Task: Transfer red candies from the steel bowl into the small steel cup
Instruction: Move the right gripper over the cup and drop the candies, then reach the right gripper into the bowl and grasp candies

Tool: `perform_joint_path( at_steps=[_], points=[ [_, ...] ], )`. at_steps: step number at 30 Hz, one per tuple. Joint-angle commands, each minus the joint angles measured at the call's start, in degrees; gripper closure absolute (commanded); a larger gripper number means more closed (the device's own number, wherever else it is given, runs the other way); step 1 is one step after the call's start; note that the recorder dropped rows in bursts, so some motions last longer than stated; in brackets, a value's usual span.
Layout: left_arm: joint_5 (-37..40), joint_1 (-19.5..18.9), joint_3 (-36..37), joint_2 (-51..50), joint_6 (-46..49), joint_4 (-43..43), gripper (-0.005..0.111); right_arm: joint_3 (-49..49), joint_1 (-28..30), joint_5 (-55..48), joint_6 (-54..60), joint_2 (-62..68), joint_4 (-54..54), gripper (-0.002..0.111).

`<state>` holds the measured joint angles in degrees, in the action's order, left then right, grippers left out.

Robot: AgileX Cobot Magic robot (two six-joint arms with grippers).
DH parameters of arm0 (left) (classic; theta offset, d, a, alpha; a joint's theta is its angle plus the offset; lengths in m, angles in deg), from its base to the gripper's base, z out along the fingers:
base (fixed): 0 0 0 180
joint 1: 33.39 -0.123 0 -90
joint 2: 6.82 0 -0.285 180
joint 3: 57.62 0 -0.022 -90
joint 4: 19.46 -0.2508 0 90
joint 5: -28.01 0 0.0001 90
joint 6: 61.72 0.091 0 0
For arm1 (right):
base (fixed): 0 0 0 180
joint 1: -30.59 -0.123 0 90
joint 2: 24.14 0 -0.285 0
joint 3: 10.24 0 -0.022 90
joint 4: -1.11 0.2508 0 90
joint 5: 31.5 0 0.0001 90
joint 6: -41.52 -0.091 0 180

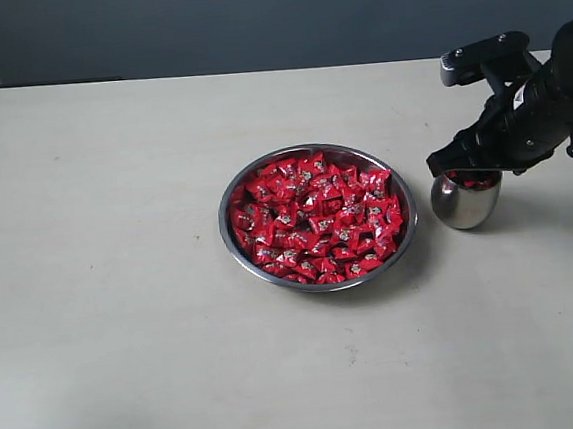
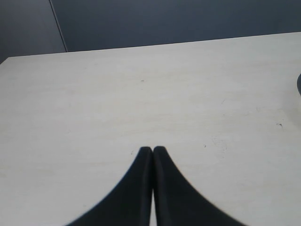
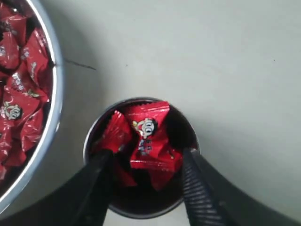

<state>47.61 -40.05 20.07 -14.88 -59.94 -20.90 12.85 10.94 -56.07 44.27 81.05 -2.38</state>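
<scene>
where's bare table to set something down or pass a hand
Bare: the whole left stretch of the table up to the bowl, and the wide strip nearer the camera than bowl and cup. Crowded: the narrow gap between bowl and cup, with the right gripper open right over the cup's mouth.

place: lab/test bench | evid: bare pale table (image 1: 122,289), plain grey wall (image 1: 249,17)

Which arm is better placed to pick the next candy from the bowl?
Right, most likely. The right gripper hangs open over the cup, close beside the bowl of candies. The left gripper is shut over bare table, away from both.
</scene>
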Motion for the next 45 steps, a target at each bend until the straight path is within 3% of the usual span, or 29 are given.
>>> perform_joint_path(
  at_steps=[1,6,12,19,24,35,45],
  points=[
    [-0.31,0.46,-0.48,0.27,-0.09,-0.11,0.106,0.18,0.36,-0.07,0.03,-3.56,1.11,0.061],
    [-0.31,0.46,-0.48,0.27,-0.09,-0.11,0.106,0.18,-0.43,-0.49,2.14,-8.13,8.95,0.061],
    [-0.31,0.46,-0.48,0.27,-0.09,-0.11,0.106,0.18,-8.06,-1.55,13.5,-9.34,18.99,0.061],
    [-0.31,0.46,-0.48,0.27,-0.09,-0.11,0.106,-0.07,-16.98,3.05,14.9,-3.91,21.15,0.061],
    [-0.31,0.46,-0.48,0.27,-0.09,-0.11,0.106,-6.43,-21.28,2.1,14.9,6.52,24.75,0.061],
    [-0.31,0.46,-0.48,0.27,-0.09,-0.11,0.106,-17.26,-22.15,0.07,14.9,18.34,26.61,0.061],
    [-0.31,0.46,-0.48,0.27,-0.09,-0.11,0.106,-19.61,-22.15,0.39,14.9,22.38,27.23,0.061]
  ],
)
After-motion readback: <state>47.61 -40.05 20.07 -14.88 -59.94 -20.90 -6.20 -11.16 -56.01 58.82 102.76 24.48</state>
